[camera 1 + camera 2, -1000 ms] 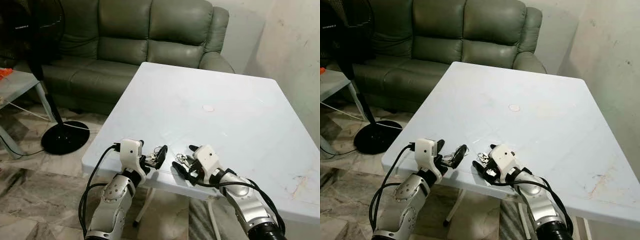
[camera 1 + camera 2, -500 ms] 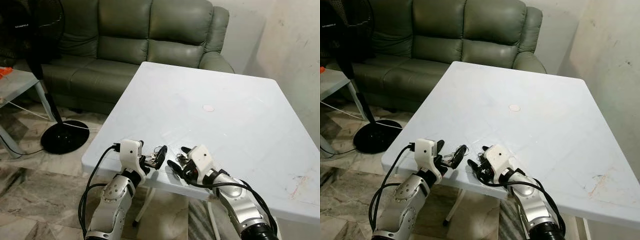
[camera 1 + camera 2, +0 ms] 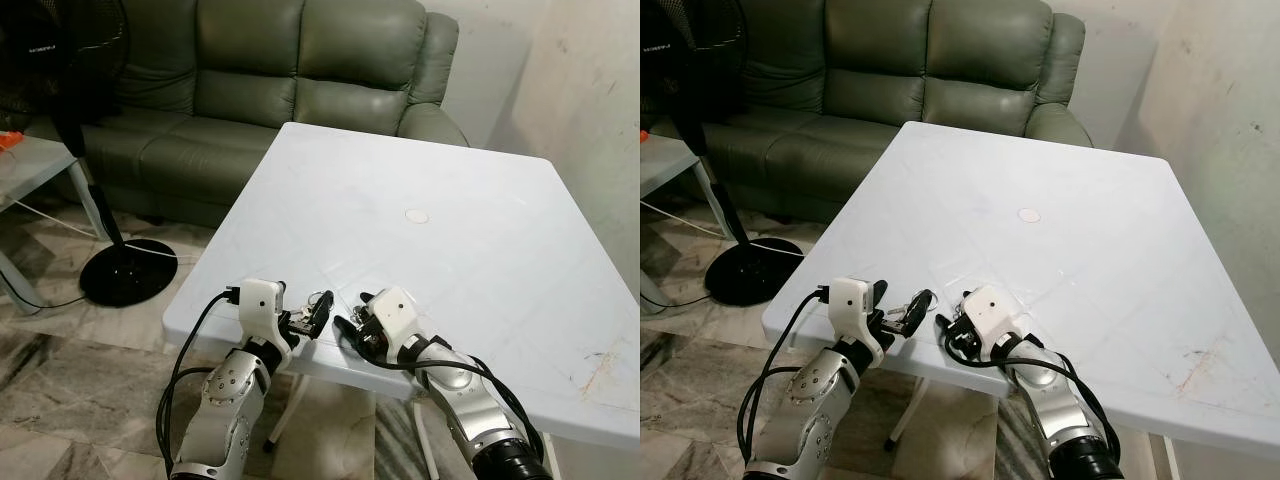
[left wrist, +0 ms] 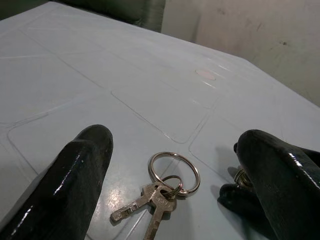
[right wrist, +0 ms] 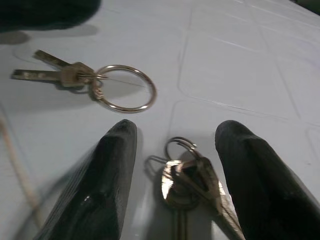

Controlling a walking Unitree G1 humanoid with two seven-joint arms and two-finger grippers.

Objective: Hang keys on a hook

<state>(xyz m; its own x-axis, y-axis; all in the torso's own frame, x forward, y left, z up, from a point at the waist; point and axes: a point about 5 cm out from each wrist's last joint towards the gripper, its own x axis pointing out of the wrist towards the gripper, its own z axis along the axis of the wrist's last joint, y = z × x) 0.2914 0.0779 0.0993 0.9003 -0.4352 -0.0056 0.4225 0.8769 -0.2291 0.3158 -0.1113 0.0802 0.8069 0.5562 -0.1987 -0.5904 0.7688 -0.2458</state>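
Observation:
Two bunches of keys lie near the front edge of the white table (image 3: 430, 150). One bunch on a large ring (image 4: 168, 184) rests flat between the wide-apart fingers of my left gripper (image 3: 308, 316), which stands open and touches none of it. A smaller bunch (image 5: 189, 181) lies between the fingers of my right gripper (image 5: 178, 134), also open and straddling it. The two grippers point toward each other, a few centimetres apart; the right fingertip (image 4: 231, 193) shows in the left wrist view. I see no hook.
A small round white mark (image 3: 416, 215) sits mid-table. A green sofa (image 3: 300, 70) stands behind the table, a standing fan's base (image 3: 125, 275) on the floor to the left, a low side table (image 3: 30, 165) at far left, and a wall on the right.
My right gripper has slid left along the table's front edge, closer to the left gripper and the ringed keys. The left arm has stayed still.

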